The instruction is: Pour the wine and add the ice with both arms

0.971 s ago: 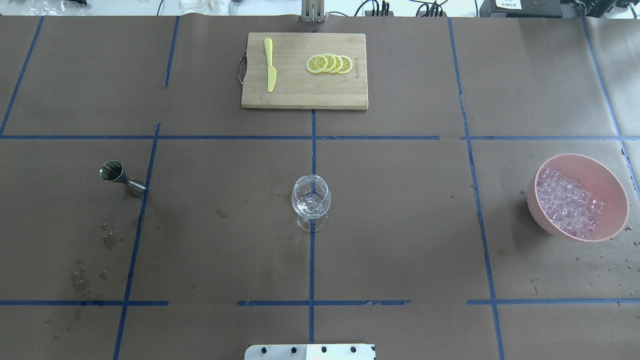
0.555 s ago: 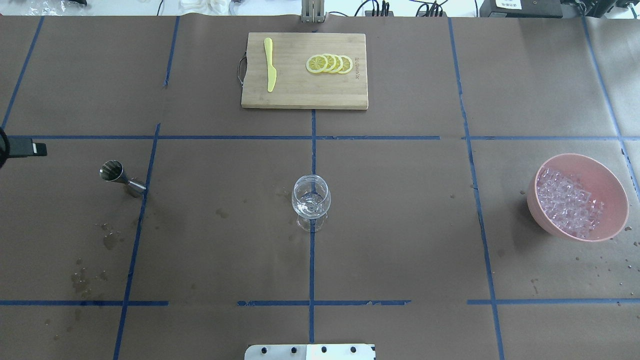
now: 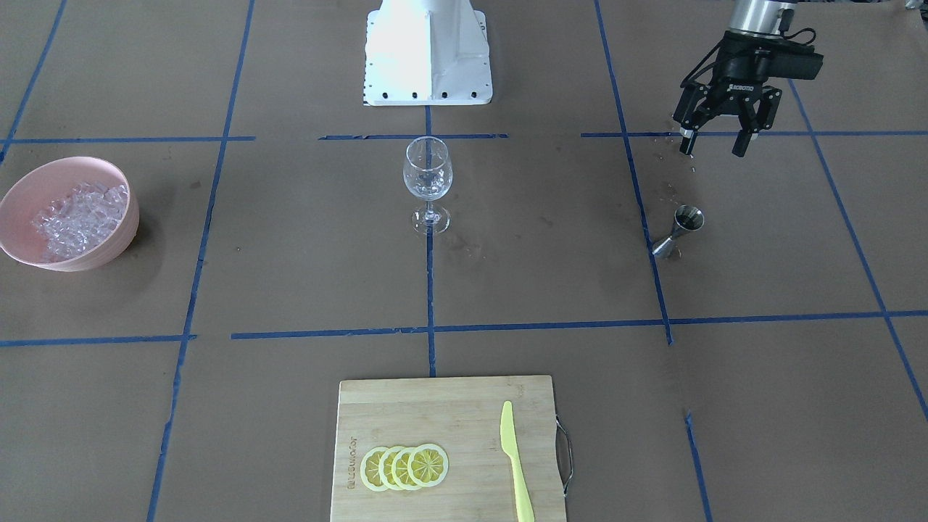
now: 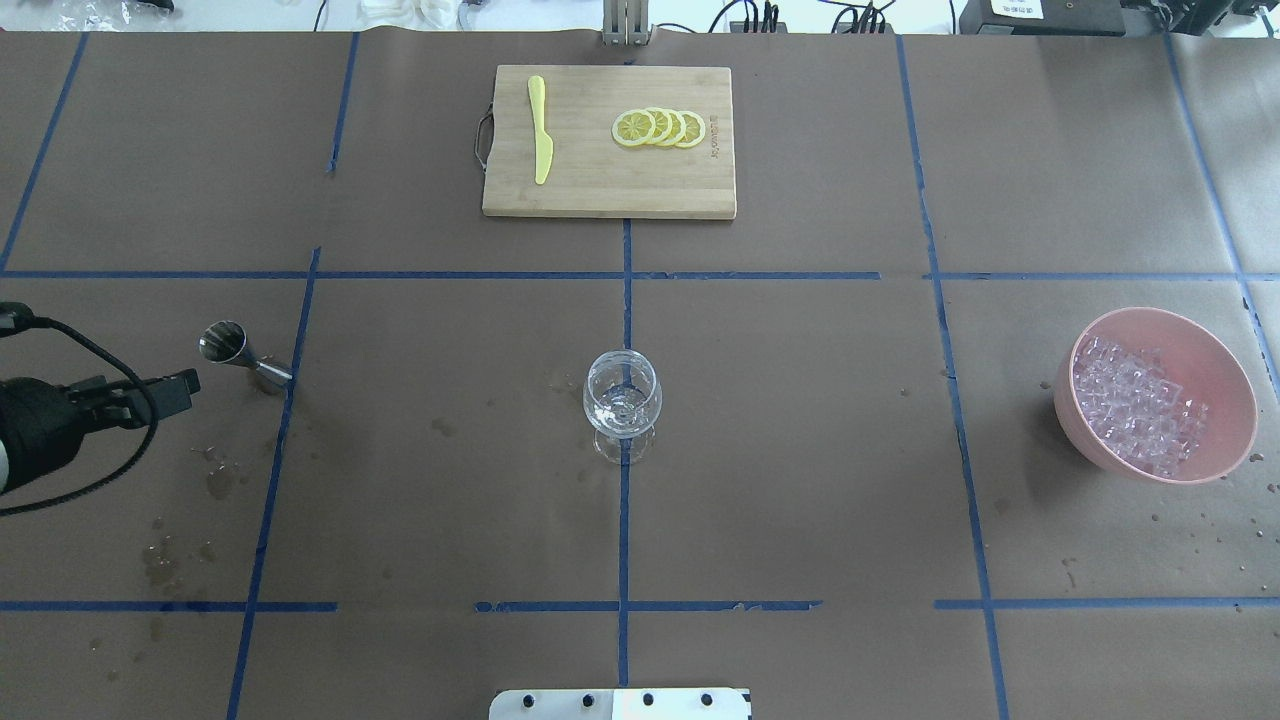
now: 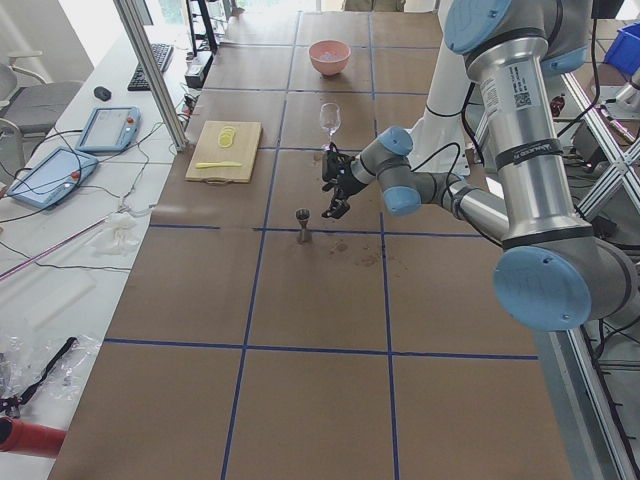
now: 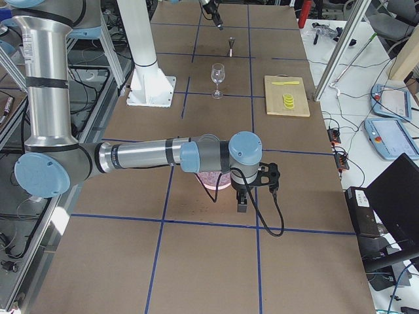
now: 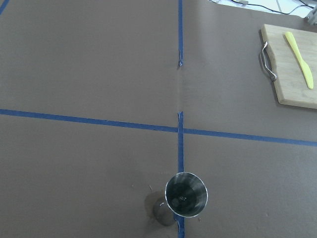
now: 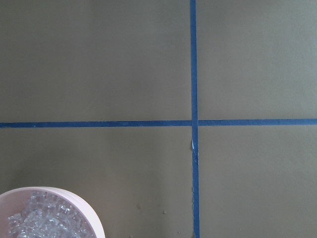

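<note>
The left black two-finger gripper hung empty, fingers apart, near the small steel jigger. The clear glittering ice cubes lay heaped in the pink round bowl. The right gripper hovered near that bowl; whether it was parted could not be told.

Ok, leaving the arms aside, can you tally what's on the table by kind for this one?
Wine glass: 1
Jigger: 1
Pink bowl: 1
Cutting board: 1
Yellow knife: 1
Lemon slices: 4
Ice heap: 1 (in the bowl, cubes too many to count)
Total: 10
</note>
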### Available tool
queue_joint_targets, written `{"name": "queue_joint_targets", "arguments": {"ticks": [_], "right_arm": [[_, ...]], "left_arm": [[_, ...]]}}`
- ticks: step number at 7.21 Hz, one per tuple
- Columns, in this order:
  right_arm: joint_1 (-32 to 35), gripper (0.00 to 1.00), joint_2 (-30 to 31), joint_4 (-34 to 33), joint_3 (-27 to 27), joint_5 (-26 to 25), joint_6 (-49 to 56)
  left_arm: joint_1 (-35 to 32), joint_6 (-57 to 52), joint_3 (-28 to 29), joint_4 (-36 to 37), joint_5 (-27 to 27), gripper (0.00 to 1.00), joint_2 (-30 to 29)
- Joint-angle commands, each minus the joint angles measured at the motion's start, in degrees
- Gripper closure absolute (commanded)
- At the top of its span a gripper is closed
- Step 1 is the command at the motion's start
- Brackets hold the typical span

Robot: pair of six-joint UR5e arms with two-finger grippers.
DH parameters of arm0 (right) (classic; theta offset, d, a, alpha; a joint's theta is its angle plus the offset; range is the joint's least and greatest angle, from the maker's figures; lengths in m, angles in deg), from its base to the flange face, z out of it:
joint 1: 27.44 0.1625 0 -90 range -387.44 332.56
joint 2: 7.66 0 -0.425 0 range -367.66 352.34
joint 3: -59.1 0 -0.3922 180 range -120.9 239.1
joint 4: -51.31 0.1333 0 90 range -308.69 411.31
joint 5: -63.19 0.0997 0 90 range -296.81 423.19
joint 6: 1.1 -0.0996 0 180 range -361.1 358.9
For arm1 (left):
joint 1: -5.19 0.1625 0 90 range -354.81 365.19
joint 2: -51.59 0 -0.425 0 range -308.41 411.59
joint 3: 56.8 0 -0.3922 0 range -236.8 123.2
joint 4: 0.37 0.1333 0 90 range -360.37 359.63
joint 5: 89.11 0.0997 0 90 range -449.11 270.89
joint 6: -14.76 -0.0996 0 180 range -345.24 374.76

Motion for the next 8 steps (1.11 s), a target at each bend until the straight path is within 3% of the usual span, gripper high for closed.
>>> {"name": "queue_joint_targets", "arguments": {"ticks": [1,4,8], "right_arm": [[-0.9,0.0,-0.5,1.0,-0.6,-0.1,-0.3],[-1.5,0.0,-0.7,1.0,-0.5,-0.1,-0.3],[-2.0,0.0,-0.9,1.1,-0.7,-0.1,-2.4]], "left_arm": [[10.2,5.0,5.3,0.8,17.5,0.01,-0.6],[11.3,5.0,15.7,1.1,29.8,0.02,-8.5],[11.2,5.0,26.5,1.1,38.3,0.13,-17.7]]}}
